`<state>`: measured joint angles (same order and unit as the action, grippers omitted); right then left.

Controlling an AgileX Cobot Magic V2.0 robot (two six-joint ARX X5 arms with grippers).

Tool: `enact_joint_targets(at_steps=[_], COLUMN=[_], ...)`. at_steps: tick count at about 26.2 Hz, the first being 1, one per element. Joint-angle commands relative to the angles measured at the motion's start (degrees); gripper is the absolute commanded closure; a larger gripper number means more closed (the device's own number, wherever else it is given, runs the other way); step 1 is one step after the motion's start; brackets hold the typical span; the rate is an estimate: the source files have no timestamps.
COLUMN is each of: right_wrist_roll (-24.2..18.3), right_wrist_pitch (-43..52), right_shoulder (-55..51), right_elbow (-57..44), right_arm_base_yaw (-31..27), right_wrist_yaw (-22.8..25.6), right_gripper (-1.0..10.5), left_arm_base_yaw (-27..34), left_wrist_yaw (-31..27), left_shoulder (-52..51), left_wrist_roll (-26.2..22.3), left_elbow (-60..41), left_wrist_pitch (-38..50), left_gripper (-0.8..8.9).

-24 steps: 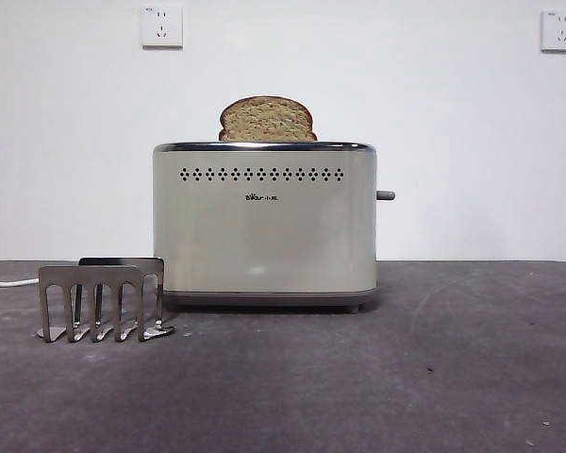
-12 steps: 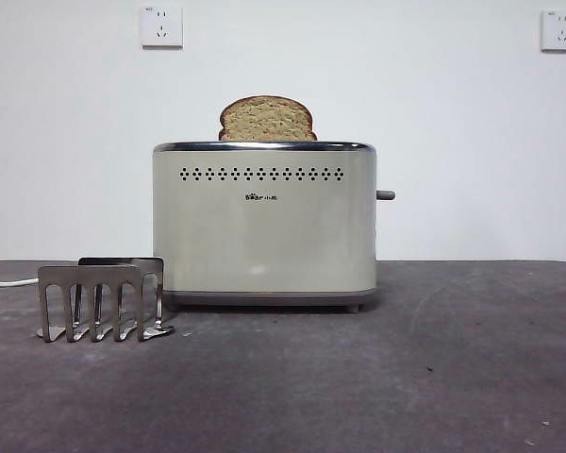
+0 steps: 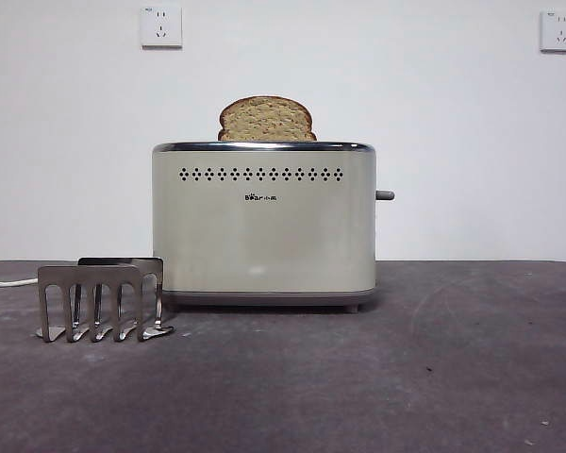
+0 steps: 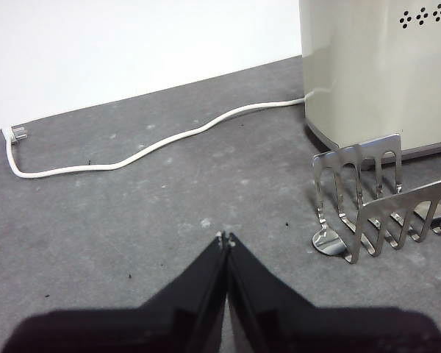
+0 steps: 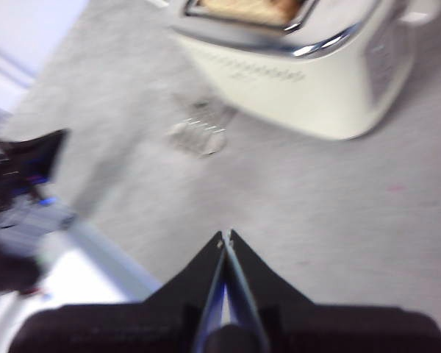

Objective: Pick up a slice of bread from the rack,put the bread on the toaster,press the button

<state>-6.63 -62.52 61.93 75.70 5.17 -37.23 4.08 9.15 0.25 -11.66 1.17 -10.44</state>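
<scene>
The slice of bread (image 3: 267, 119) stands upright in the toaster (image 3: 264, 226), its rounded, dark-crusted top rising above the chrome rim. In the right wrist view the bread shows as a tan patch inside a slot on the toaster's top, though that picture is blurred. The toaster sits on the dark grey table (image 3: 406, 377), its row of small dark holes and small logo facing the front camera, and a grey lever (image 3: 385, 195) sticks out from one side. The rack (image 3: 101, 300) stands just beside the toaster's lower corner, nearer the front camera, with no bread in its slots; the left wrist view shows its comb-like plates upright on little round feet. A white cord (image 4: 143, 145) runs from the toaster's base across the table toward the white wall (image 3: 453, 113), where two sockets (image 3: 161, 25) are mounted high up.

The left hand (image 4: 226, 238) hangs over bare table near the rack, jaws pressed together, gripping nothing. The right hand (image 5: 226, 237) is above the table well apart from the toaster, its jaws likewise closed and empty.
</scene>
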Motion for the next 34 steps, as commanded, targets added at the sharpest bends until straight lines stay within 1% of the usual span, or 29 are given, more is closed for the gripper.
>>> enact_joint_targets(at_steps=[1,2,3,5,6,9,11,14,19,23,27,31,34], right_wrist_roll=[-0.7,0.4,2.4,4.5,4.8,4.7,4.8,4.8,4.7,6.2,7.9,10.0,10.2], right_wrist_pitch=[1.1,3.9,8.1,17.2,21.4,33.7,41.8,47.4,52.3,55.3,55.6,55.6,53.1], right_shoulder=[-6.6,-10.2,-14.2,-22.8,-26.9,-37.5,-43.1,-47.4,-52.8,-56.6,-59.5,-61.5,-61.9], right_elbow=[-1.9,-4.5,-8.3,-18.6,-24.2,-39.6,-47.9,-54.2,-61.8,-67.5,-72.0,-75.3,-75.4], right_arm_base_yaw=[-0.6,-0.7,-1.0,-2.7,-3.4,-4.0,-4.0,-3.9,-3.9,-3.9,-3.8,-3.5,-3.5], right_wrist_yaw=[5.8,7.3,7.9,8.1,9.4,15.8,17.3,20.3,25.1,28.6,30.0,30.1,30.2], right_gripper=[9.5,9.5,9.5,9.5,9.5,9.5,9.5,9.5,9.5,9.5,9.5,9.5,9.5], left_arm_base_yaw=[0.2,0.2,0.2,0.2,0.2,0.2,0.2,0.2,0.2,0.2,0.2,0.2,0.2], left_wrist_yaw=[-0.1,-0.1,-0.1,-0.1,-0.1,-0.1,-0.1,-0.1,-0.1,-0.1,-0.1,-0.1,-0.1], left_shoulder=[-0.1,-0.1,-0.1,-0.1,-0.1,-0.1,-0.1,-0.1,-0.1,-0.1,-0.1,-0.1,-0.1], left_wrist_roll=[0.6,0.6,0.6,0.6,0.6,0.6,0.6,0.6,0.6,0.6,0.6,0.6,0.6], left_elbow=[-0.8,-0.8,-0.8,-0.8,-0.8,-0.8,-0.8,-0.8,-0.8,-0.8,-0.8,-0.8,-0.8], left_wrist_pitch=[0.0,0.0,0.0,0.0,0.0,0.0,0.0,0.0,0.0,0.0,0.0,0.0,0.0], left_gripper=[8.17,8.17,8.17,8.17,8.17,8.17,8.17,8.17,8.17,8.17,8.17,8.17,8.17])
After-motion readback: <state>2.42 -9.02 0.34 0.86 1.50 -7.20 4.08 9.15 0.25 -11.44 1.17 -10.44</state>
